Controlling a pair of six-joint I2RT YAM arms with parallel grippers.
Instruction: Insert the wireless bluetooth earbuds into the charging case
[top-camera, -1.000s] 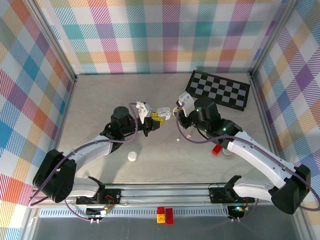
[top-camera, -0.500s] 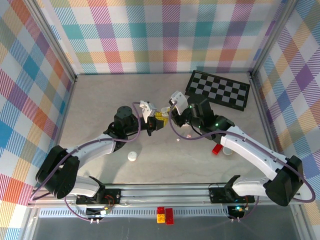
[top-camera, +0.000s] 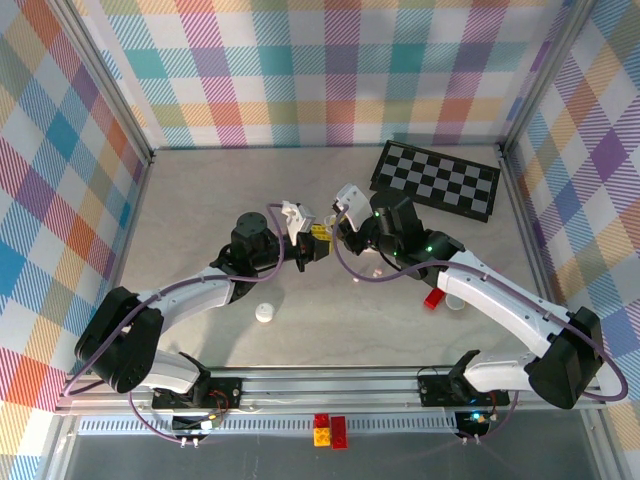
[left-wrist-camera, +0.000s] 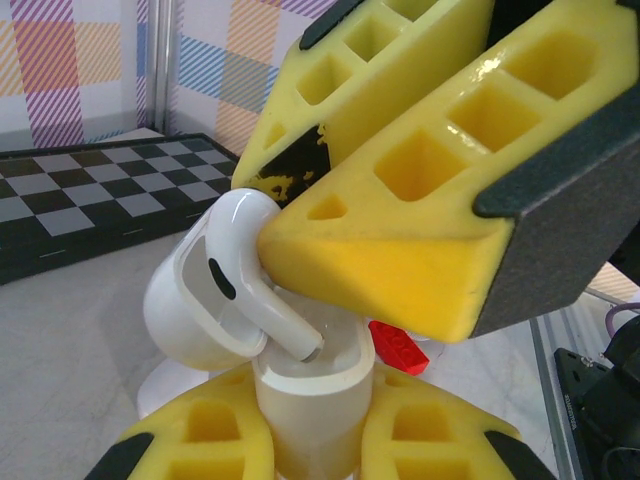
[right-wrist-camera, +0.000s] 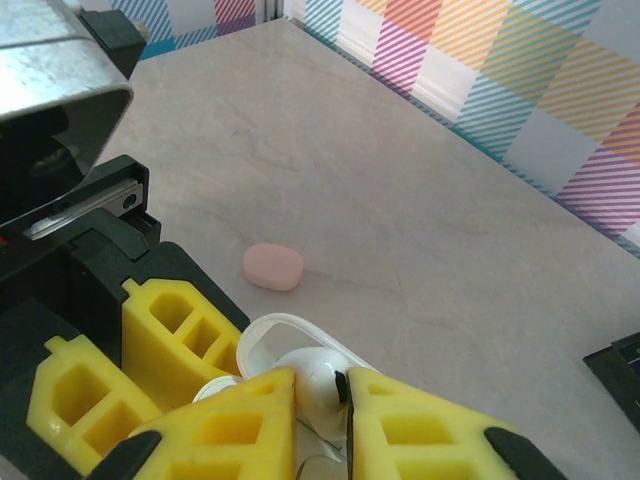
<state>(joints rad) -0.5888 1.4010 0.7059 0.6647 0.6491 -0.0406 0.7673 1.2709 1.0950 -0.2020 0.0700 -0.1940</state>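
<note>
White glossy plastic charging case (left-wrist-camera: 310, 405): held up off the grey marbled table (right-wrist-camera: 420, 200). The left gripper (left-wrist-camera: 310, 450) is closed on its body, one yellow latticed finger (left-wrist-camera: 190, 440) on each side. The lid (left-wrist-camera: 185, 320) is hinged open and tilted back to the left in the left wrist view.

Small white short-stemmed earbud (left-wrist-camera: 250, 270): its head is between the fingers of the right gripper (right-wrist-camera: 320, 395), jaws part open. The stem tip sits in the mouth of the case, angled and not seated, with the head above the rim.

The two grippers meet mid-table in the top view; whether their fingers touch, cannot tell.

A pink pebble-shaped case (right-wrist-camera: 273, 267) lies on the table beyond. A red block (top-camera: 432, 299) lies beside the right forearm. A black-and-white checkerboard (top-camera: 435, 180) lies at far right.
</note>
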